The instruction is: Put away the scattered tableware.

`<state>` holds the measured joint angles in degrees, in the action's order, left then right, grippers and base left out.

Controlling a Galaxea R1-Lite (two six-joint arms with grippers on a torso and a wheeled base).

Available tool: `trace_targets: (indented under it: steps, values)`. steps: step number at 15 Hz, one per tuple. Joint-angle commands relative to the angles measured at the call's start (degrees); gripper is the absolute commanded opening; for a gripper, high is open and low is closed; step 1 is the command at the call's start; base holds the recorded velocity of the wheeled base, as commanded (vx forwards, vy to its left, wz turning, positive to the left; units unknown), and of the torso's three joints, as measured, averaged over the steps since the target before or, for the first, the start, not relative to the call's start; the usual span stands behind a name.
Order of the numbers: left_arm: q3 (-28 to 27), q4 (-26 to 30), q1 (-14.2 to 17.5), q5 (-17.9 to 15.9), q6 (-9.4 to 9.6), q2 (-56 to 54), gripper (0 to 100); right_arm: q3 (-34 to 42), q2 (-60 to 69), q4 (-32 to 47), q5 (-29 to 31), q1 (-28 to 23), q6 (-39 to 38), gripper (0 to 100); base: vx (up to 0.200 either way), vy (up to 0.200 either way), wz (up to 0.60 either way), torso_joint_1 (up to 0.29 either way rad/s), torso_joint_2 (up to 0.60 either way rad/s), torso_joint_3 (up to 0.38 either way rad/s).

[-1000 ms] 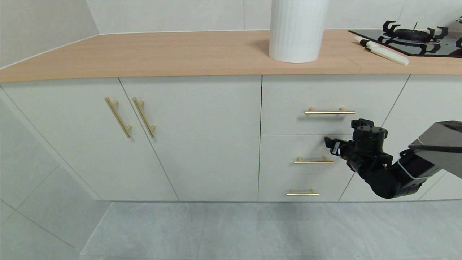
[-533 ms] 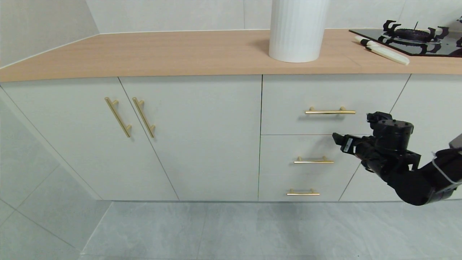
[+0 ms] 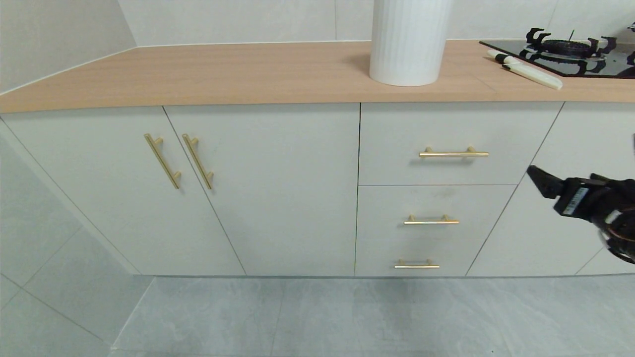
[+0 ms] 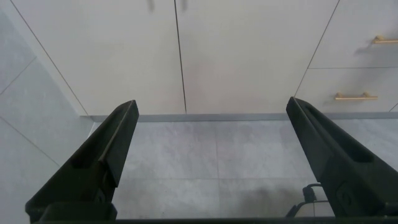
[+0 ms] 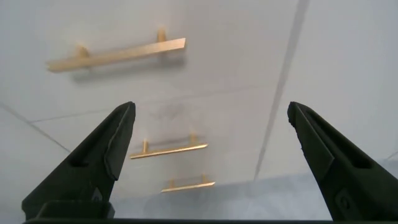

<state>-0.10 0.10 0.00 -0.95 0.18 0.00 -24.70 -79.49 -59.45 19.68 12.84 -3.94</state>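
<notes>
We find the knife (image 3: 526,69), the one piece of tableware in sight, lying flat on the wooden countertop (image 3: 223,74), just beside the near edge of the gas hob (image 3: 565,54). Its pale blade points toward the counter's front. In the head view it sits at about twelve o'clock from the right gripper (image 5: 210,112), well apart from it and a whole level higher. That gripper hangs in front of the cabinet faces, jaws spread wide and grasping nothing. From it the top drawer handle (image 3: 453,153) is at about ten o'clock and the middle drawer handle (image 3: 430,221) at about eight o'clock, neither touched. The left gripper (image 4: 211,104) is also released, jaws far apart and bare, held low over the grey floor tiles (image 4: 211,168) and facing the foot of the cupboard. As for containers, we count three stacked drawers, the lowest with the bottom drawer handle (image 3: 416,266). All are shut flush, so we cannot tell what they hold. At their nine o'clock the two cupboard doors (image 3: 198,198) are closed too, their brass bars side by side. A tall white ribbed cylinder (image 3: 408,42) stands upright on the counter at the knife's nine o'clock. Its top is cut off, so its contents are hidden from us.
</notes>
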Motion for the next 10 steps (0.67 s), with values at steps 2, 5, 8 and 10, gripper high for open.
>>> trace_targets:
  steps: [2,5,8,10]
  values:
    - [0.01,-0.01,0.0,-0.02,-0.01,0.09,100,12.39,32.65,6.81,2.91,0.17,11.14,100,0.0,0.0,0.0,0.0,0.0,0.0]
    - [0.01,-0.01,0.0,-0.02,-0.01,0.0,100,11.34,51.55,30.1,4.14,-3.34,13.52,100,0.0,0.0,0.0,0.0,0.0,0.0]
    - [-0.08,-0.01,0.0,-0.02,-0.01,0.09,100,9.58,69.91,50.93,4.14,-7.83,15.01,100,0.0,0.0,0.0,0.0,0.0,0.0]
    - [0.01,-0.01,0.0,-0.02,-0.01,0.09,100,9.05,74.57,56.11,4.58,-9.5,14.75,100,0.0,0.0,0.0,0.0,0.0,0.0]
